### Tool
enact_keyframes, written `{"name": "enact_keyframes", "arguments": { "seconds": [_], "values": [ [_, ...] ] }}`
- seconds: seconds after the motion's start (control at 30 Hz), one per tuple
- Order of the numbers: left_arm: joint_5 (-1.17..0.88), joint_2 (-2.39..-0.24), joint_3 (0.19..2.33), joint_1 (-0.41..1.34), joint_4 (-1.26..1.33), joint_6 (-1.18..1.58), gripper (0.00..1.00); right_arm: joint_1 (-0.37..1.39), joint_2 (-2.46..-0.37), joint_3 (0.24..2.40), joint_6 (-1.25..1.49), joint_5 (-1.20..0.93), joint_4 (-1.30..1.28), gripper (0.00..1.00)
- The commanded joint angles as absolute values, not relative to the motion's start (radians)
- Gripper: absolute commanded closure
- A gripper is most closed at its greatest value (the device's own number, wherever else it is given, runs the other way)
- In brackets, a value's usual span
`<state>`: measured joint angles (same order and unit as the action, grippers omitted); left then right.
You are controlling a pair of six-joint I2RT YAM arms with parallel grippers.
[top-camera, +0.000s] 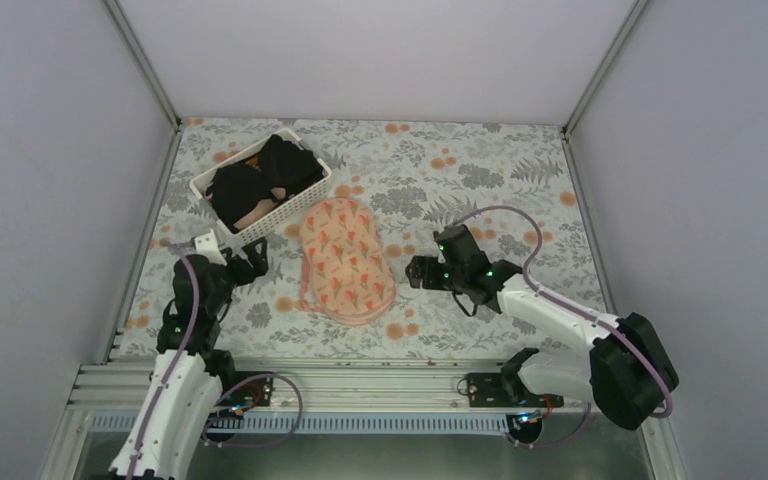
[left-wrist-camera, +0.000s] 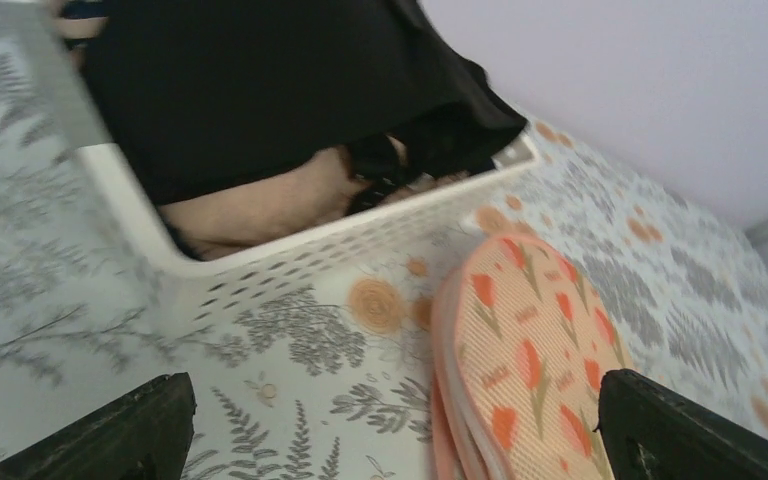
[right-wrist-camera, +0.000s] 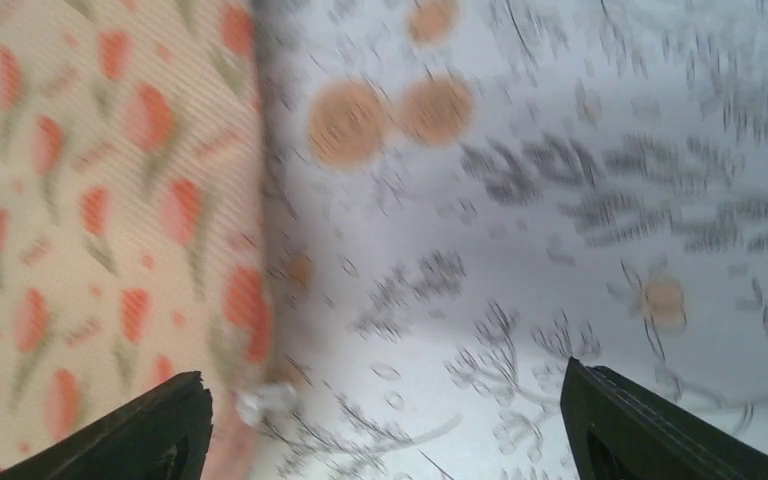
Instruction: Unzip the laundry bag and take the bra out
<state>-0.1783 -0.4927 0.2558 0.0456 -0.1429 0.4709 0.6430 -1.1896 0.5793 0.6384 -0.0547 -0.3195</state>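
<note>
The left gripper (top-camera: 252, 262) and the right gripper (top-camera: 416, 272) both have jaws wide apart, holding nothing. The laundry bag (top-camera: 345, 258) lies flat between them, its edge just ahead of each pair of jaws.

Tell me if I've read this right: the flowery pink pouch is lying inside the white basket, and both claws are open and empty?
Not quite. The flowery pink pouch lies on the table beside the white basket, not inside it, as the top view shows. The left claw and right claw are indeed open and empty.
</note>
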Motion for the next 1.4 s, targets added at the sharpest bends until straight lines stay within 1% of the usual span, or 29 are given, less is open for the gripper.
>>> {"name": "enact_keyframes", "arguments": {
  "seconds": [0.0,0.07,0.17,0.27,0.4,0.5,0.57,0.63,0.73,0.77,0.8,0.9,1.0,1.07,1.2,1.23,1.33,1.37],
  "values": [
    [-0.138,-0.413,0.206,-0.028,-0.150,0.633,0.00,0.727,-1.203,0.743,0.648,0.067,-0.358,0.12],
    [-0.137,-0.378,0.201,-0.053,-0.147,0.640,0.00,0.831,-1.294,0.849,0.631,0.138,-0.388,0.16],
    [-0.146,-0.336,0.193,-0.073,-0.137,0.643,0.00,0.976,-1.506,1.036,0.597,0.202,-0.463,0.16],
    [-0.146,-0.307,0.181,-0.100,-0.123,0.648,0.00,1.083,-1.742,1.212,0.557,0.198,-0.483,0.16],
    [-0.135,-0.273,0.172,-0.125,-0.122,0.663,0.00,1.178,-1.926,1.382,0.501,0.202,-0.504,0.15],
    [-0.148,-0.255,0.167,-0.130,-0.111,0.663,0.00,1.198,-2.019,1.477,0.492,0.265,-0.556,0.15],
    [-0.151,-0.254,0.165,-0.130,-0.108,0.665,0.00,1.198,-2.069,1.524,0.502,0.325,-0.608,0.17],
    [-0.151,-0.254,0.161,-0.130,-0.107,0.669,0.00,1.198,-2.102,1.556,0.503,0.358,-0.644,0.22],
    [-0.155,-0.254,0.160,-0.130,-0.103,0.669,0.00,1.203,-2.118,1.568,0.500,0.370,-0.650,0.39],
    [-0.156,-0.254,0.158,-0.130,-0.103,0.668,0.00,1.205,-2.120,1.568,0.499,0.373,-0.647,0.43],
    [-0.157,-0.255,0.157,-0.130,-0.102,0.669,0.00,1.208,-2.121,1.569,0.499,0.381,-0.651,0.46],
    [-0.156,-0.257,0.159,-0.132,-0.101,0.667,0.00,1.214,-2.138,1.581,0.503,0.437,-0.684,0.49],
    [-0.156,-0.262,0.159,-0.134,-0.101,0.667,0.00,1.215,-2.142,1.591,0.509,0.491,-0.717,0.58],
    [-0.157,-0.264,0.159,-0.135,-0.100,0.666,0.00,1.216,-2.128,1.586,0.507,0.508,-0.718,0.59],
    [-0.157,-0.265,0.158,-0.136,-0.100,0.666,0.00,1.215,-2.097,1.567,0.499,0.484,-0.693,0.52],
    [-0.158,-0.267,0.158,-0.137,-0.100,0.666,0.00,1.216,-2.091,1.563,0.496,0.475,-0.690,0.52],
    [-0.159,-0.265,0.158,-0.138,-0.100,0.666,0.00,1.215,-2.082,1.557,0.496,0.471,-0.692,0.56],
    [-0.158,-0.265,0.158,-0.139,-0.100,0.667,0.00,1.215,-2.082,1.557,0.499,0.482,-0.696,0.56]
  ]
}}
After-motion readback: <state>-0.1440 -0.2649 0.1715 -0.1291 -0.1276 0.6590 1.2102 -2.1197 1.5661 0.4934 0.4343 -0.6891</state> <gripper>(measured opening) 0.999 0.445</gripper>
